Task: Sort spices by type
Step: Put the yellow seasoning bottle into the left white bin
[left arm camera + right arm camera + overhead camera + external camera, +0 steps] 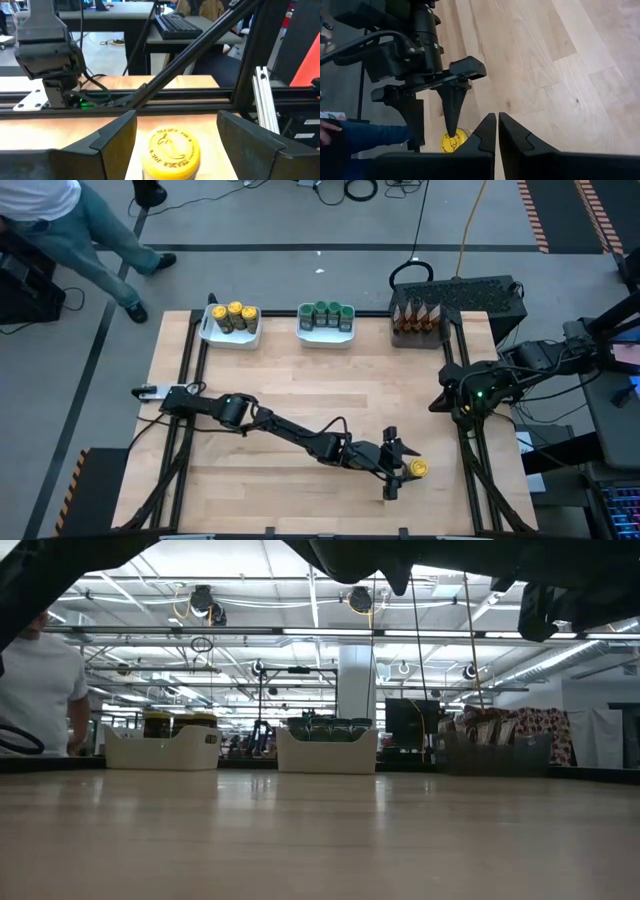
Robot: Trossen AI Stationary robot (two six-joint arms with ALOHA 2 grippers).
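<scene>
One spice jar with a yellow lid (170, 152) stands upright on the wooden table near its front right corner (417, 468). My left gripper (177, 116) reaches across the table to it and is open. Its two fingers stand level on either side of the jar, with a gap showing on both sides. My right gripper (497, 120) is shut and empty. It waits above the table's right edge (442, 402) and looks down on the left gripper and the jar (451, 141).
Along the far edge stand a white tray with yellow-lidded jars (232, 322), a white tray with green-lidded jars (326, 321) and a dark tray with brown pointed packets (418, 320). A person (70, 220) stands beyond the far left corner. The table's middle (330, 385) is bare wood.
</scene>
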